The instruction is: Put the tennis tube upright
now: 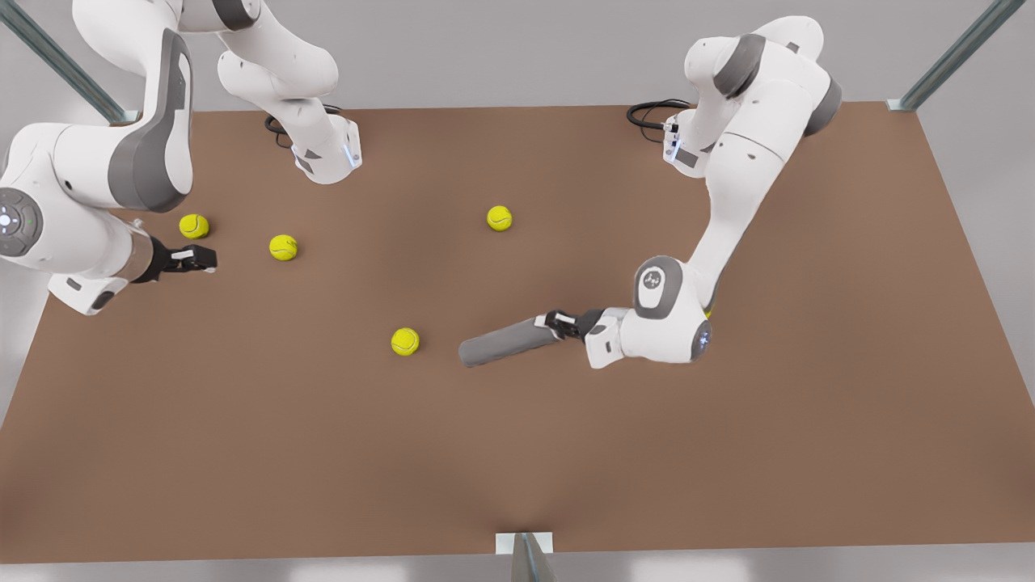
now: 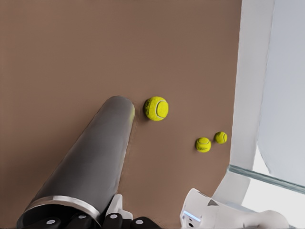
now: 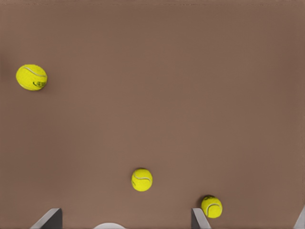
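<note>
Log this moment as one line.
left gripper: shut on dark-grey metallic tennis tube, tilted, far end down | right gripper: open, waiting

**Occlusions / cut-offs**

Left gripper (image 2: 90, 222) cut by the left wrist view's edge; fingers at the tennis tube (image 2: 90, 162) rim end, contact mostly hidden. Right gripper (image 3: 126, 220): fingertips barely enter frame. A yellow patch behind the left arm's elbow (image 1: 710, 309), too hidden to identify.

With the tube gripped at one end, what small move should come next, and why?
Probably lift the rim end, tipping the tube about its far end. The left gripper is shut on the tennis tube at its silvery rim, and the tube is held tilted, rim end raised, its far end near a tennis ball. The right gripper waits open at the front view's left.
</note>
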You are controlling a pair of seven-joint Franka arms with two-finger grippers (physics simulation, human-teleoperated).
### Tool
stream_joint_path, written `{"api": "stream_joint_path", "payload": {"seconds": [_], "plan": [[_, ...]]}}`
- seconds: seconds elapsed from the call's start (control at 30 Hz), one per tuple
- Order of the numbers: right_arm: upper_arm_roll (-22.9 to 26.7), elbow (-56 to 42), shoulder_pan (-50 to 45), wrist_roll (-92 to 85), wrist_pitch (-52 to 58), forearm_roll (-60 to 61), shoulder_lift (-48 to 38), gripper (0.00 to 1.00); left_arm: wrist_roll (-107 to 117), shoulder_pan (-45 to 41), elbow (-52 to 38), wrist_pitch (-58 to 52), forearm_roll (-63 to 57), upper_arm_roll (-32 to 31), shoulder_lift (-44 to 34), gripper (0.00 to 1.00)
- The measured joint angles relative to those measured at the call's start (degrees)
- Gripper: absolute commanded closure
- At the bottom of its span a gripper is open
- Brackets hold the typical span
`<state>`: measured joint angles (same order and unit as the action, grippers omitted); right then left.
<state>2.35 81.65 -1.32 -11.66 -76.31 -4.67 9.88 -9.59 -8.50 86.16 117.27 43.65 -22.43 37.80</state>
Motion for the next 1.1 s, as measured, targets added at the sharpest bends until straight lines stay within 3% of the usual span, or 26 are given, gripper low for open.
{"api": "stream_joint_path", "payload": {"seconds": [0.13, 0.4, 0.67, 0.97, 1.0, 1.07, 1.1], "plan": [[0.00, 0.02, -0.28, 0.00, -0.77, -0.13, 0.01, 0.00, 5.24, 0.16, -0.20, -1.82, -15.86, 0.69, -6.11, 0.79], [0.56, 0.09, -0.22, -0.06, -1.32, 0.27, 0.13, 0.00, 17.57, -0.76, -0.69, -6.33, -38.89, 0.59, -9.58, 0.79], [0.79, 0.33, -0.26, -0.12, -1.46, 0.40, 0.01, 0.00, 26.63, -1.54, -1.86, -14.59, -49.71, 0.59, -10.86, 0.79], [0.79, 0.77, -0.71, -0.09, -1.50, 0.40, 0.01, 0.00, 33.34, -1.52, -1.85, -17.37, -51.59, 0.48, -9.50, 0.78], [0.79, 0.82, -0.70, -0.09, -1.50, 0.40, 0.02, 0.00, 33.88, -1.49, -1.85, -17.47, -51.56, 0.48, -9.33, 0.45], [0.80, 0.88, -0.68, -0.08, -1.50, 0.40, 0.02, 0.00, 34.81, -1.43, -1.84, -17.56, -51.25, 0.49, -9.08, 0.29], [0.80, 0.89, -0.69, -0.08, -1.50, 0.40, 0.02, 0.00, 35.18, -1.39, -1.84, -17.53, -50.94, 0.51, -8.99, 0.14]]}}
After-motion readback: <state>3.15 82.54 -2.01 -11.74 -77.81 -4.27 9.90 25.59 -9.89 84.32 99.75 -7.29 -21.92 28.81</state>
